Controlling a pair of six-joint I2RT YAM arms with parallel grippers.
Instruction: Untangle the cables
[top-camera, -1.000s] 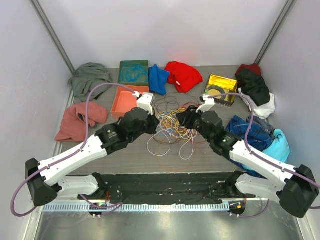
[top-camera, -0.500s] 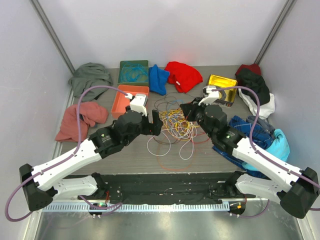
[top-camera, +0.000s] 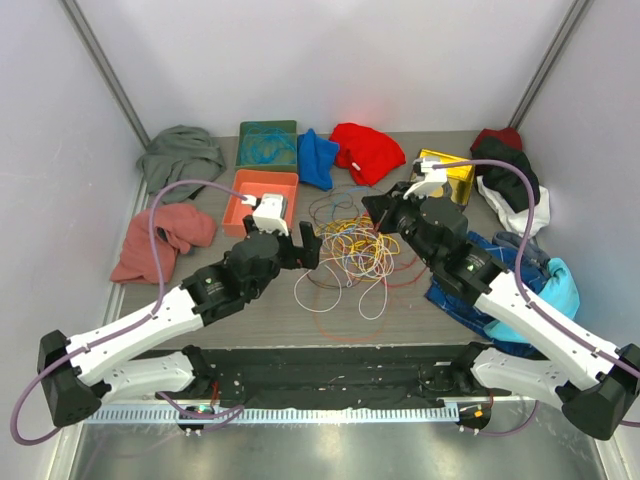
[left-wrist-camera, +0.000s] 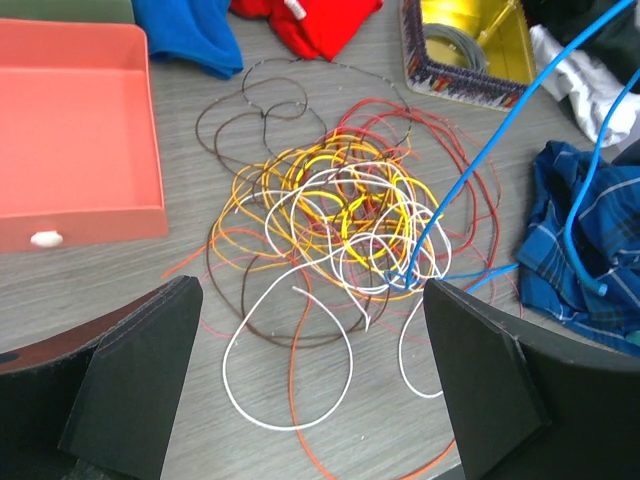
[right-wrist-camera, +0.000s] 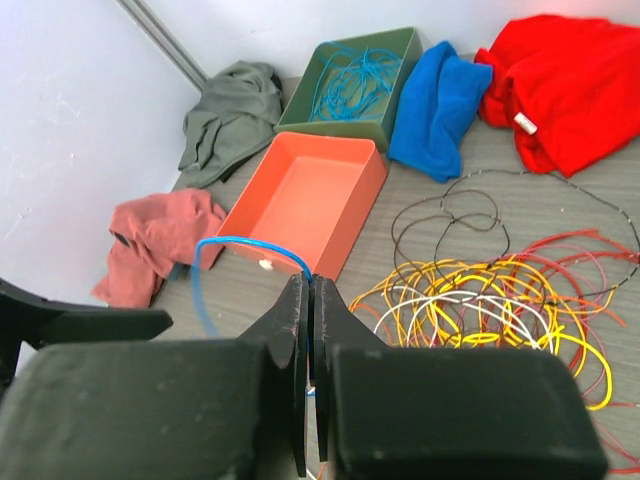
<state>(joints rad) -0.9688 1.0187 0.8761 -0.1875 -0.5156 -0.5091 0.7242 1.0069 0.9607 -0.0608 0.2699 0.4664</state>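
Observation:
The cables (top-camera: 350, 245) lie in a tangled pile of yellow, orange, red, white and dark brown loops mid-table, also seen in the left wrist view (left-wrist-camera: 340, 210). My right gripper (top-camera: 378, 212) hangs over the pile's far right edge, shut on a blue cable (right-wrist-camera: 235, 243) that arcs out from its jaws (right-wrist-camera: 311, 290). That blue cable (left-wrist-camera: 470, 170) rises taut from the middle of the pile toward the upper right. My left gripper (top-camera: 300, 248) hovers at the pile's left side, open wide (left-wrist-camera: 310, 390), with loops of several colours on the table beneath it.
An orange tray (top-camera: 262, 198) and a green tray (top-camera: 267, 143) with blue wires sit far left. A gold tin (top-camera: 445, 170) stands far right. Garments ring the pile: grey (top-camera: 180, 155), pink (top-camera: 160, 235), blue (top-camera: 318, 158), red (top-camera: 366, 150), black (top-camera: 510, 170), blue plaid (top-camera: 495, 265).
My left gripper opened and drew back to the left of the pile. My right gripper closed on the blue cable and moved up and toward the far right with it.

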